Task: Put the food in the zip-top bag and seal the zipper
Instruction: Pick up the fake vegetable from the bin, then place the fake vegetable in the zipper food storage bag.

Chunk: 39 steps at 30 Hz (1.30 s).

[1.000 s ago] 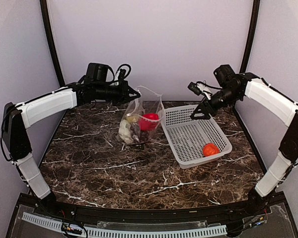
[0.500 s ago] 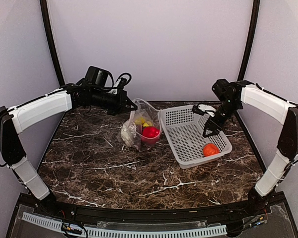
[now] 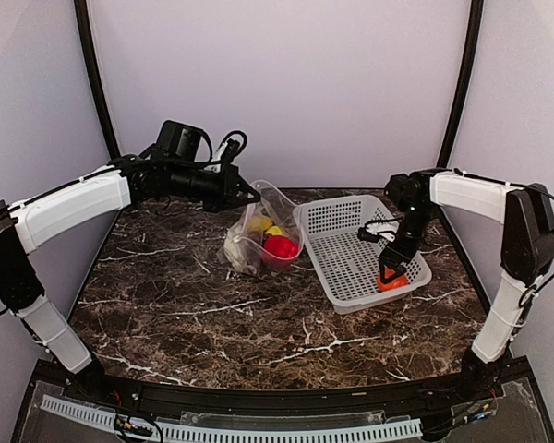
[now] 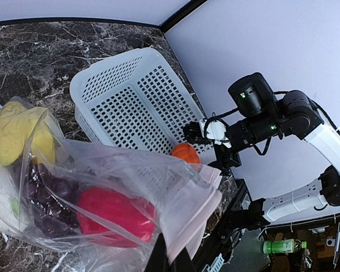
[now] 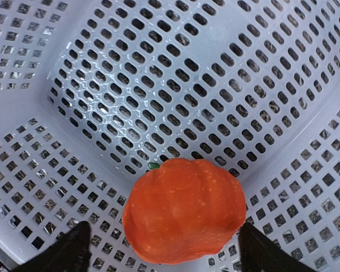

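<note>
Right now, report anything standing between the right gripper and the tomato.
Nothing visible does. The right gripper is open and straddles the tomato on the basket floor, one finger on each side, with nothing between.

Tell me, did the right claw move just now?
Yes. The right claw came down from the far rim of the basket to straddle the tomato in its near corner.
</note>
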Tool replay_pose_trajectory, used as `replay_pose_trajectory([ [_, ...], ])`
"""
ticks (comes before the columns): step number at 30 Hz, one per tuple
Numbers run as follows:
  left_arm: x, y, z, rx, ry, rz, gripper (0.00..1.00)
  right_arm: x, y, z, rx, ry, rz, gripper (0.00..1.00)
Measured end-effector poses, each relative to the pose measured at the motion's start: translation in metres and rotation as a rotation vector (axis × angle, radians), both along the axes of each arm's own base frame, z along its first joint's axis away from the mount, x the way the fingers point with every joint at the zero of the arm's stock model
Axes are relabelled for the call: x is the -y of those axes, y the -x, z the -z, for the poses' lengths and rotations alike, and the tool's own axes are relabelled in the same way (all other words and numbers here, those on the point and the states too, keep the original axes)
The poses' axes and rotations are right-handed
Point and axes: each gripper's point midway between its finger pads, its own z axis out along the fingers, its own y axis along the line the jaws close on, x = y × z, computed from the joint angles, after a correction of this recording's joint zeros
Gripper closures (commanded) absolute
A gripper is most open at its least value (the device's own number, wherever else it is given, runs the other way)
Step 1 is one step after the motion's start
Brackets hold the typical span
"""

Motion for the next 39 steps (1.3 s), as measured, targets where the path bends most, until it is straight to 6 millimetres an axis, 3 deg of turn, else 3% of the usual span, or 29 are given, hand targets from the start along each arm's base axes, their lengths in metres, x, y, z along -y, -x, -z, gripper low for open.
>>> replay_pose_trajectory([
  [9, 0.002, -0.001, -0.001, 0.009, 0.012, 0.002, 0.99, 0.013, 0.010, 0.022, -0.042, 0.081, 0.027, 0.03],
  [17, 0.003, -0.002, -0.002, 0.012, 0.025, 0.004, 0.99, 0.007, 0.013, 0.037, -0.070, 0.098, 0.027, 0.25],
  [25, 0.003, -0.002, 0.005, 0.006, 0.026, 0.003, 0.99, -0.001, 0.008, 0.031, -0.055, 0.069, 0.035, 0.36],
  [28, 0.003, -0.002, 0.006, 0.003, 0.026, 0.002, 0.99, -0.009, -0.004, 0.019, -0.012, 0.035, 0.035, 0.37],
  [31, 0.004, -0.002, 0.005, 0.004, 0.030, 0.001, 0.99, -0.020, -0.016, -0.007, 0.056, -0.033, 0.028, 0.37],
  [34, 0.004, -0.003, 0.004, 0.005, 0.036, -0.002, 0.99, -0.037, -0.026, -0.043, 0.127, -0.139, 0.012, 0.38],
  [39, 0.006, -0.005, 0.006, 0.000, 0.041, -0.006, 0.99, -0.082, -0.040, -0.124, 0.245, -0.402, -0.044, 0.38],
])
